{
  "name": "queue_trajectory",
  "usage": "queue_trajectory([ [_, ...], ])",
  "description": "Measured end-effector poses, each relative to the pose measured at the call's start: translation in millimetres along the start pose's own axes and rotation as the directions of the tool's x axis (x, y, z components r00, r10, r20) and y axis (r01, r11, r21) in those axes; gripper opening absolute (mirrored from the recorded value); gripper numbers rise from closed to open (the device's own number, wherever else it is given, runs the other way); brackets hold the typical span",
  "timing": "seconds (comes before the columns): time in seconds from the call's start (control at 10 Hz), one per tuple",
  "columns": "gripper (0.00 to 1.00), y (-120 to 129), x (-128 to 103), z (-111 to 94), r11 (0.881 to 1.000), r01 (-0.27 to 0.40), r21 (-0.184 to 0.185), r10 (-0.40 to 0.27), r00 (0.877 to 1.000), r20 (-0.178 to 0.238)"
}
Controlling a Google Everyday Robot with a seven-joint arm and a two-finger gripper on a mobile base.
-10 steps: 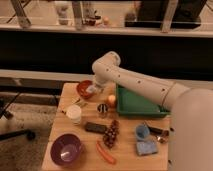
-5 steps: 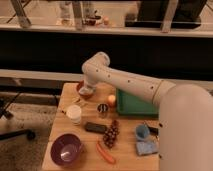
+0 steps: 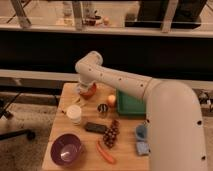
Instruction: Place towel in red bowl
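Gripper (image 3: 84, 89) hangs over the red bowl (image 3: 90, 91) at the bench's far-left corner, fingers pinching the towel (image 3: 82, 88) — an off-centre release could drape it over the rim.

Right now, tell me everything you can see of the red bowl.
The red bowl is a small, round, orange-red bowl sitting upright at the back left of the wooden table. Only its front rim and wall show; the arm's end effector, shut, hangs over it and hides the inside. An orange fruit sits to its right, apart.
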Motion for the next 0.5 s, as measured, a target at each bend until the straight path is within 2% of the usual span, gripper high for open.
queue_trajectory([
  [0.5, 0.16, -7, -15, 22, 1.0, 0.011, -0.001, -0.011, 1.0, -0.012],
])
